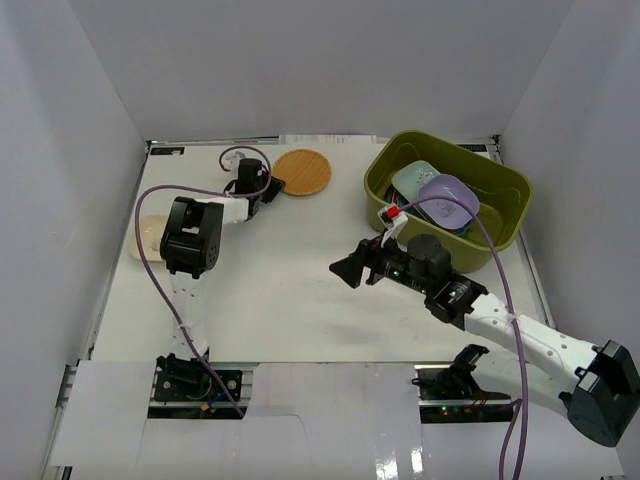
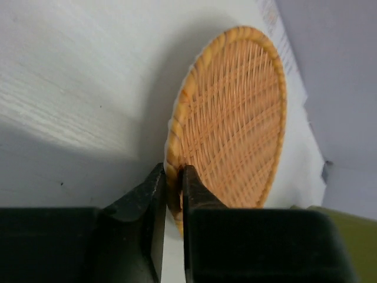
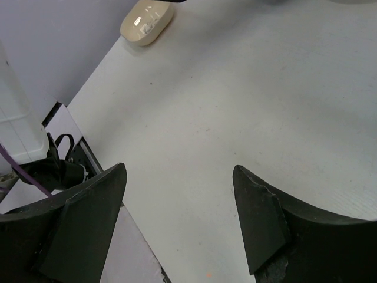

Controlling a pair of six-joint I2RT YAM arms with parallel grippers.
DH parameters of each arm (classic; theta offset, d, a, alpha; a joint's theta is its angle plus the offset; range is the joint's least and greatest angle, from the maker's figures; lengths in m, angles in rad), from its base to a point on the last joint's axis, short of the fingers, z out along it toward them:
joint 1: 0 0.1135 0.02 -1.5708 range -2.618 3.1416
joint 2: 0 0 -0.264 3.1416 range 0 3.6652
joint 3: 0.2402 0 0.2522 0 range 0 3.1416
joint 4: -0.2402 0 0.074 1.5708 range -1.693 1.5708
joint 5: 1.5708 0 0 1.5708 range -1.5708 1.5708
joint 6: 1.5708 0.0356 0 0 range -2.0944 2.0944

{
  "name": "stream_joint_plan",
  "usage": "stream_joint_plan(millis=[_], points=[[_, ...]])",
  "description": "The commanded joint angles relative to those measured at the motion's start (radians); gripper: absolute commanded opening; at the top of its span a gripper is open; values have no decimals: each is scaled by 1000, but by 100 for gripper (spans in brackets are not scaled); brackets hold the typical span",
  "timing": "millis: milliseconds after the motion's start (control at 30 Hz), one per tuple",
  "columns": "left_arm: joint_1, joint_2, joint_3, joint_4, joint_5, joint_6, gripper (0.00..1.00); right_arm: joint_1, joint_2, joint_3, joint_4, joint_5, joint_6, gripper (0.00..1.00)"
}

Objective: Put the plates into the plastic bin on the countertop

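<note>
An orange woven round plate lies at the back of the white countertop. My left gripper is at its near-left edge. In the left wrist view the jaws pinch the rim of the orange plate, with the left gripper shut on it. The olive-green plastic bin stands at the back right and holds a lavender plate and a mint plate. A cream plate sits at the far left. My right gripper hangs open over the middle of the counter, holding nothing.
White walls close in the countertop on three sides. The right wrist view shows the right gripper above bare counter near the middle, with the cream plate far off. A corner of the bin shows beside the left wrist.
</note>
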Motion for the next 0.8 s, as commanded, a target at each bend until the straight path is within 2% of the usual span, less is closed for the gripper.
stream_joint_plan(millis=[0, 100, 233, 267, 333, 367, 400, 500, 633, 767], points=[[21, 14, -32, -15, 13, -17, 19, 19, 28, -18, 68, -20, 12, 79], [46, -62, -133, 66, 24, -21, 0, 21, 31, -25, 82, -6, 12, 80], [86, -239, -300, 147, 109, -15, 0, 21, 54, 19, 51, 15, -15, 88], [89, -286, -400, 195, 120, -17, 0, 21, 60, 31, 47, 20, -26, 93], [89, -441, -494, 219, 162, -21, 0, 19, 88, 71, 34, 44, -34, 97], [89, -496, -597, 242, 180, -30, 0, 16, 100, 88, 24, 58, -35, 96], [89, -609, -652, 256, 205, -43, 0, 15, 132, 118, 17, 58, -35, 93], [86, -783, -844, 278, 284, -84, 0, 7, 196, 162, -15, 69, -20, 90], [81, -1108, -987, 214, 381, -77, 0, -8, 250, 191, -19, 97, 2, 90], [76, -1314, -1040, 114, 517, -26, 0, -28, 287, 217, -30, 87, 9, 90]])
